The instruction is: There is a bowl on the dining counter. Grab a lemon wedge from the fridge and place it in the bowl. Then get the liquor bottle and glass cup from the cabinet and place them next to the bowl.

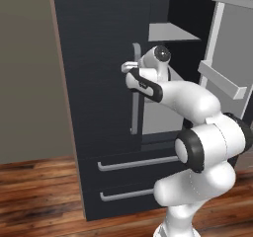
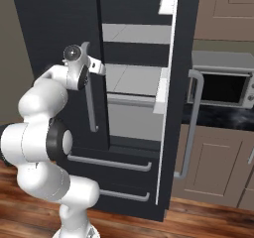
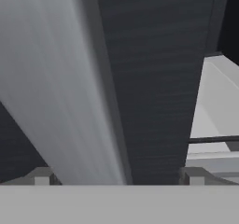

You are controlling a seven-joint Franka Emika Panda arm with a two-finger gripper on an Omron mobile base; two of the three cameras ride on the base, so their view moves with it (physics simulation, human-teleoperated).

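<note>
- You are looking at a black fridge (image 2: 59,24) with its right door (image 2: 176,108) swung open and its left door (image 1: 99,83) shut.
- Your tool (image 3: 119,174) sits up against the left door's vertical grey handle (image 1: 135,90); its jaws stand spread as wide as they go and grip nothing.
- In the hand view the handle (image 3: 60,87) runs as a broad grey bar slanting across the picture, with one finger tip (image 3: 42,176) low on either side of it.
- The open half shows pale grey shelves (image 2: 134,78); you cannot make out a lemon wedge on them from either base view.
- The open door's inner side carries white bins (image 1: 222,80), and its long handle (image 2: 186,125) faces the room.
- Two drawers (image 1: 133,177) with grey bar pulls sit below the doors, above a wooden floor (image 1: 39,191).
- To the right, a microwave (image 2: 223,86) stands on a dark counter (image 2: 218,115) above tan cabinets (image 2: 213,162).
</note>
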